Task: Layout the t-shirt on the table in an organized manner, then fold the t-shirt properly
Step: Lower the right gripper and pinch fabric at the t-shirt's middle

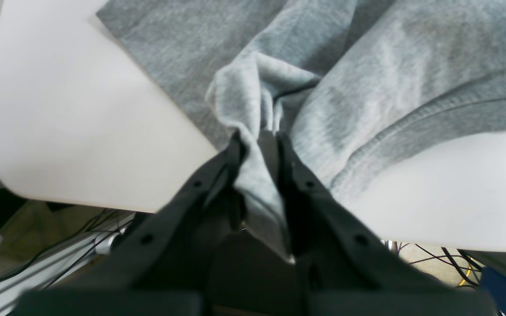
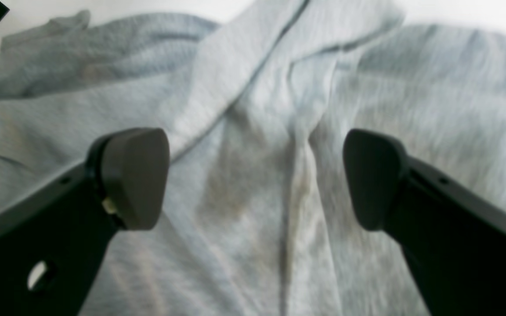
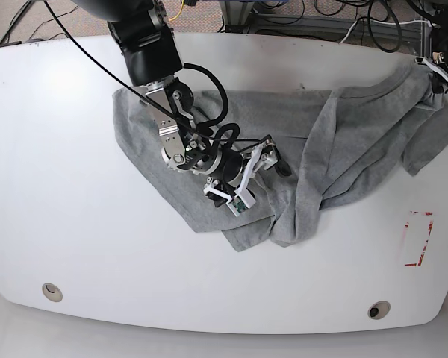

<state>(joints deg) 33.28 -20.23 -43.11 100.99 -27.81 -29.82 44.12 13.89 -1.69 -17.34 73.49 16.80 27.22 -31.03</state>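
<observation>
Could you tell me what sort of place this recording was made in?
Most likely a robotics lab or test bench, not a home. A white table carries a red tape outline as a marker, loose cables run behind it, and a robot arm reaches over a grey t-shirt.

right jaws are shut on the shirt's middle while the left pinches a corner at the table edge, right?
Not quite. The right gripper is open, its jaws wide apart above the shirt and holding nothing, as the right wrist view shows. The left gripper does pinch a corner at the table edge.
</observation>
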